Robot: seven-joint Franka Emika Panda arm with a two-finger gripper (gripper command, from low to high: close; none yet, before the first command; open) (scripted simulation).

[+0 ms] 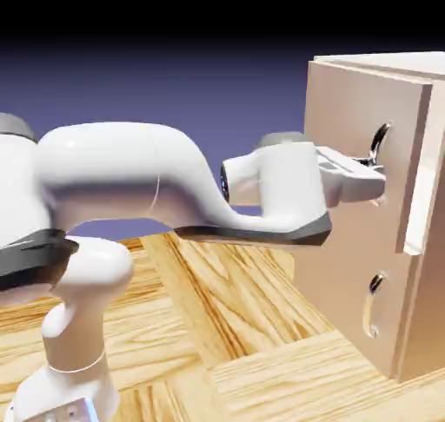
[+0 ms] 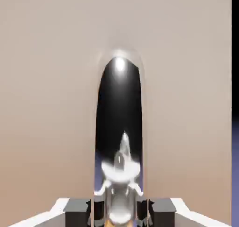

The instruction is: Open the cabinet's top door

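Cabinet (image 1: 382,212), on the table (image 1: 226,325) at right: top door (image 1: 361,151) swung slightly ajar, gripper (image 1: 372,170) clamped on its silver handle (image 2: 119,137); grasp done and pull begun by my reading, most of the swing remaining.

Both pictures are renders, unevenly bright, the hand view soft and with a dark strip down its right edge. In the exterior view the backdrop darkens to black at the top, and the arm (image 1: 130,181) is shaded underneath. In the hand view a glare spot sits high on the handle (image 2: 119,128), perhaps reflecting an overhead light.
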